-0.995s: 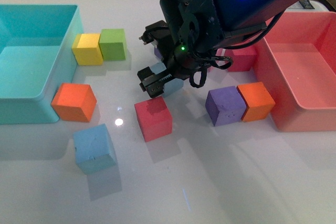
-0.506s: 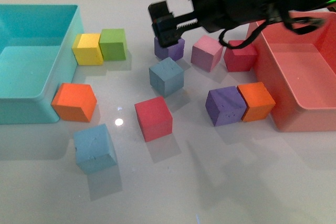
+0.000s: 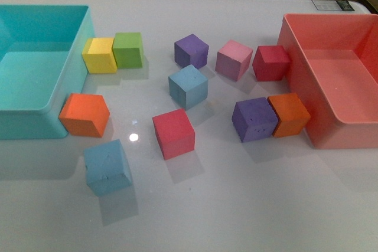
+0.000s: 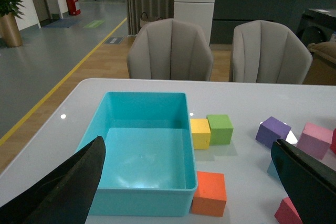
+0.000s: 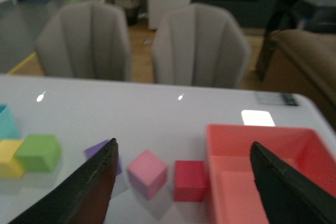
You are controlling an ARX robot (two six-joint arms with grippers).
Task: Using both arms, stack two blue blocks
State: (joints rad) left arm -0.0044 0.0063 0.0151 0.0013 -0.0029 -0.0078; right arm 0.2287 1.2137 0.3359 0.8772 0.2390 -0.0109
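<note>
Front view: the two blue blocks are sitting unstacked on the tabletop (image 3: 236, 205), well apart from each other.
- The far blue block (image 3: 188, 86) is lying mid-tabletop, between the far purple cube (image 3: 191, 51) behind it and the red cube (image 3: 173, 133) in front of it. It is touching neither.
- The near blue block (image 3: 107, 166) is lying towards the left, closer to the camera, in front of the left orange cube (image 3: 84, 114). It is turned slightly and is being touched by nothing.

Other items:
- The yellow cube (image 3: 98, 55) and green cube (image 3: 128, 49) are sitting side by side, the yellow one against the right wall of the turquoise bin (image 3: 75, 75).
- The near purple cube (image 3: 254, 119) and right orange cube (image 3: 288, 114) are touching, just beside the red bin (image 3: 298, 81).
- The pink cube (image 3: 234, 59) and dark red cube (image 3: 271, 62) are sitting near each other, the dark red one just beside the red bin's left wall.

Left wrist view: the left gripper (image 4: 187, 148) is being held above the tabletop with its fingers (image 4: 68, 187) spread wide and nothing clamped. The turquoise bin is being framed between them.

Right wrist view (blurred): the right gripper (image 5: 184, 144) is likewise being held with its fingers (image 5: 283, 187) wide apart and nothing gripped. The pink cube, the dark red cube and part of the red bin are being framed between them.
</note>
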